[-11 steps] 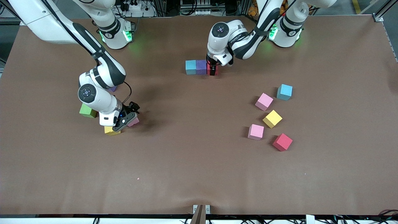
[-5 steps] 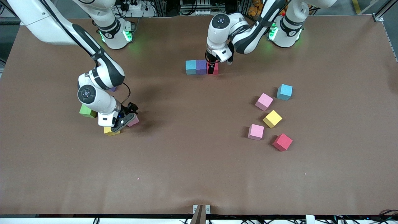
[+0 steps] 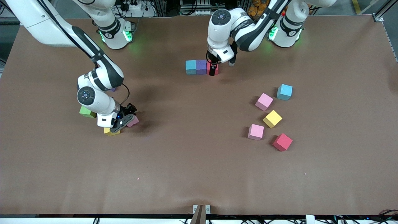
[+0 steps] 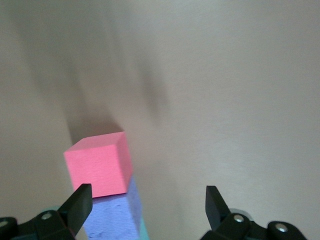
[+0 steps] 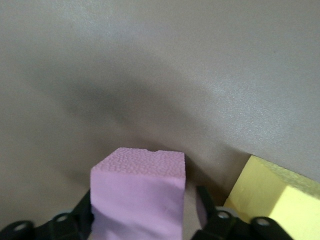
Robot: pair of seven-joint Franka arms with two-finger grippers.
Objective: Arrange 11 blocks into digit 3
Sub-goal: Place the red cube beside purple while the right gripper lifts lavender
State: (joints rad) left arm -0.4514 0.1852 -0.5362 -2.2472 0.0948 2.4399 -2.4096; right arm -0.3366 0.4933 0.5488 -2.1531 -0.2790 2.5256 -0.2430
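right arm bent low, right gripper [image 3: 124,119] down at the table, fingers closing on a pink cube [image 5: 137,195] just beside a yellow cube [image 3: 109,132]. left arm folded, left gripper [image 3: 213,70] fingers apart above the red cube [image 4: 99,164] ending a light blue [image 3: 190,67], purple [image 3: 201,67], red row.

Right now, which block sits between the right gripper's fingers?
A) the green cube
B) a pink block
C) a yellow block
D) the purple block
B: in the right wrist view the pink block fills the gap between the right gripper fingers, with a yellow block lying beside it, outside the fingers.
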